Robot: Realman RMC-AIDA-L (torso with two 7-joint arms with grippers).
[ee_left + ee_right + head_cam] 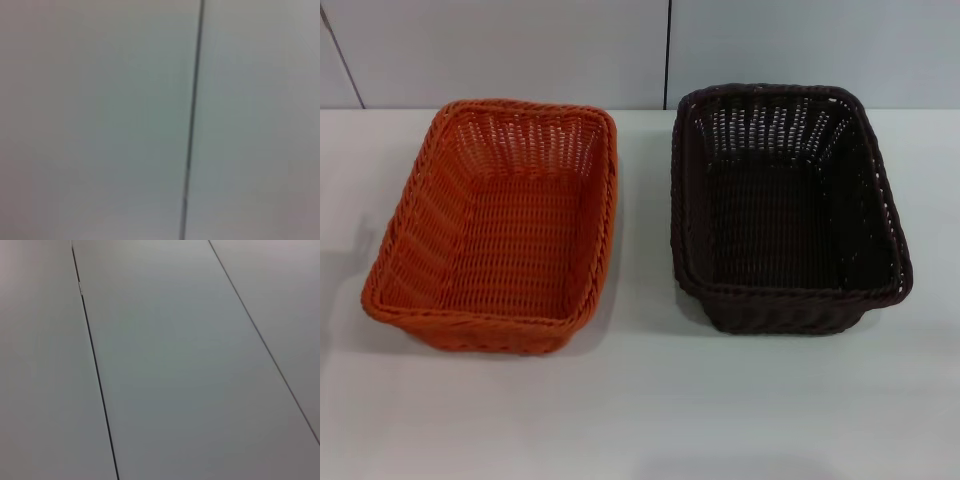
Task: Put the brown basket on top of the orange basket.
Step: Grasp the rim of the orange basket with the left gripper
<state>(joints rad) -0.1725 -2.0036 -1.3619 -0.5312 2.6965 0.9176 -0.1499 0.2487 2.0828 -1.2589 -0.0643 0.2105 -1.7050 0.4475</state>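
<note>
A white counter (640,410) carries both woven baskets, set side by side with a clear gap between them, each upright and holding nothing. The orange basket (495,225) is the landmark: the brown basket (785,205) sits to its right on the robot's own right side, not touching it. Neither arm shows in any view, both wrist cameras facing only pale seamed panels (165,370), so I cannot tell how either set of jaws stands.

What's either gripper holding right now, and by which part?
Nothing. The brown basket and the orange basket sit side by side, apart, on the table; no gripper is in view.
</note>
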